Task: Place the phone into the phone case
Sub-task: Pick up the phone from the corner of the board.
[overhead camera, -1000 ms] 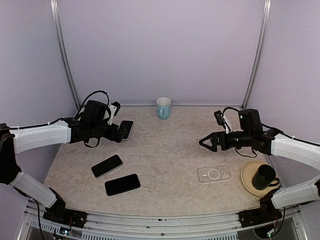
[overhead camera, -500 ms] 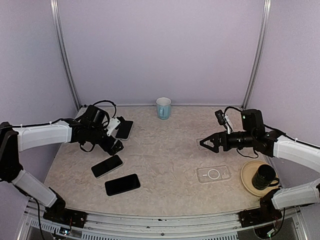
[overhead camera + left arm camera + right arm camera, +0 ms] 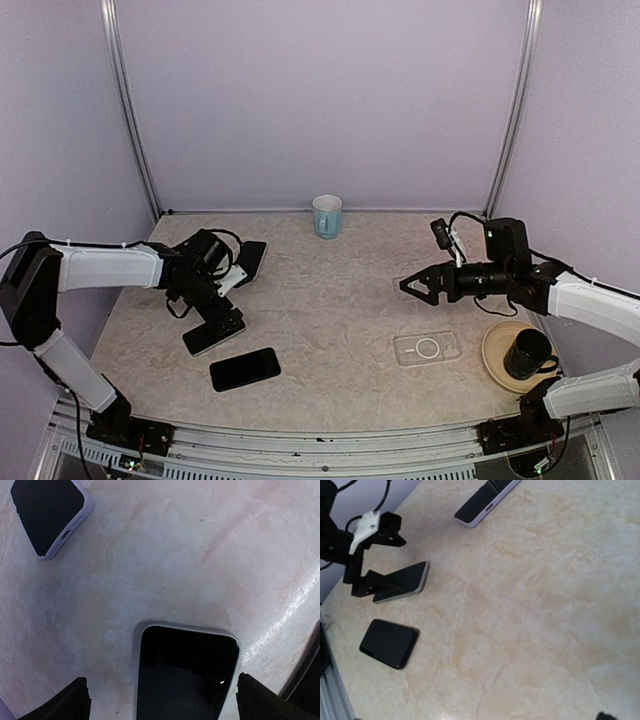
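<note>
Both hands spread: left hand [image 3: 220,314] straddles a phone [image 3: 187,670] (screen up), right hand [image 3: 407,287] hovers well apart.

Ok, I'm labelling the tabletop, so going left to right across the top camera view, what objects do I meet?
silver-edged phone → light blue cup → clear phone case → tan plate holding a black mug. Left out, overlapping the first sideways: black phone, cased phone.

White shells cover the left arm [image 3: 105,268] and right arm [image 3: 590,298] between black joints, with thin black cables [image 3: 228,233] at the wrists. The left gripper [image 3: 218,312] and right gripper [image 3: 405,288] are black.
</note>
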{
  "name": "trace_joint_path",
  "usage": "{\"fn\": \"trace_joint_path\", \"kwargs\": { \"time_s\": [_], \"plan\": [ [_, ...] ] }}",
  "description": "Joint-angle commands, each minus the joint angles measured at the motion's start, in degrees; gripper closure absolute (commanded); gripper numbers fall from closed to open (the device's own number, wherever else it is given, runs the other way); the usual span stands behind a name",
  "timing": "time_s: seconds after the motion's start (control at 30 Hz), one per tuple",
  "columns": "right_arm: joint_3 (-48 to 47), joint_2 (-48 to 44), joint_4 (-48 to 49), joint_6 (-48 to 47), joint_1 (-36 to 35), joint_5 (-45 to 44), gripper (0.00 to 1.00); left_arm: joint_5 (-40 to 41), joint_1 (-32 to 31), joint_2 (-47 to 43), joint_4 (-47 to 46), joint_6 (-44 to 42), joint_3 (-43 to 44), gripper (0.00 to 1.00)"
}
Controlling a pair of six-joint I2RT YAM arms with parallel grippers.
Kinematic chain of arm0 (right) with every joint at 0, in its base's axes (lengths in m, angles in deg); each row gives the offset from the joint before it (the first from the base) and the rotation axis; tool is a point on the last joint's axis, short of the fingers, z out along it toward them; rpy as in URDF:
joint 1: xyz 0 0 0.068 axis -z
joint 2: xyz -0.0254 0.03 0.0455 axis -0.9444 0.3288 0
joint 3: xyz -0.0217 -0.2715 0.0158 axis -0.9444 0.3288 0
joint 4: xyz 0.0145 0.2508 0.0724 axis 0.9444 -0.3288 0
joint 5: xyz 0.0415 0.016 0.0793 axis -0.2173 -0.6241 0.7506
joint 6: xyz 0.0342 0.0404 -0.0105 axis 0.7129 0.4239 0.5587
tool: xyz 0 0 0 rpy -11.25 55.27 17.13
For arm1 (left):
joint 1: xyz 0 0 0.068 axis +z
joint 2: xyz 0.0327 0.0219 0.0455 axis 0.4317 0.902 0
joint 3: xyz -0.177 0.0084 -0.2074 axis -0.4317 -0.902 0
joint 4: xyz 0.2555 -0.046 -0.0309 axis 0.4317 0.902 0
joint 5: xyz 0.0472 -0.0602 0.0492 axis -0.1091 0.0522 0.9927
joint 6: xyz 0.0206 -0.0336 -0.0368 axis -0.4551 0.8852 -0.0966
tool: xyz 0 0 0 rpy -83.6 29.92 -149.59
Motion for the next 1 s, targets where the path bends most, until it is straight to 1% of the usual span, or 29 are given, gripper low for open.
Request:
{"fn": "trace_joint_path", "kwargs": {
  "time_s": [0.0,0.3,0.4,0.77,0.97],
  "plan": [
    [0.73,-0.88,1.53,0.37,0.58,0.86,0.0,-0.96,-0.43,0.53,2.6,-0.73,1.28,0.01],
    [0.68,-1.53,1.43,0.22,0.58,0.62,0.0,0.43,-1.34,2.89,4.12,0.42,2.28,0.01],
    [0.7,-1.82,1.21,0.17,0.58,0.45,0.0,-1.55,-0.86,4.0,4.71,0.77,3.08,0.01],
    [0.64,-2.46,1.0,0.02,0.58,0.1,0.0,-2.35,0.61,7.71,3.73,0.89,3.7,0.01],
    [0.79,-2.42,0.97,0.0,0.58,0.1,0.0,-4.58,1.8,9.74,3.38,0.98,4.42,0.05]
  ]
}}
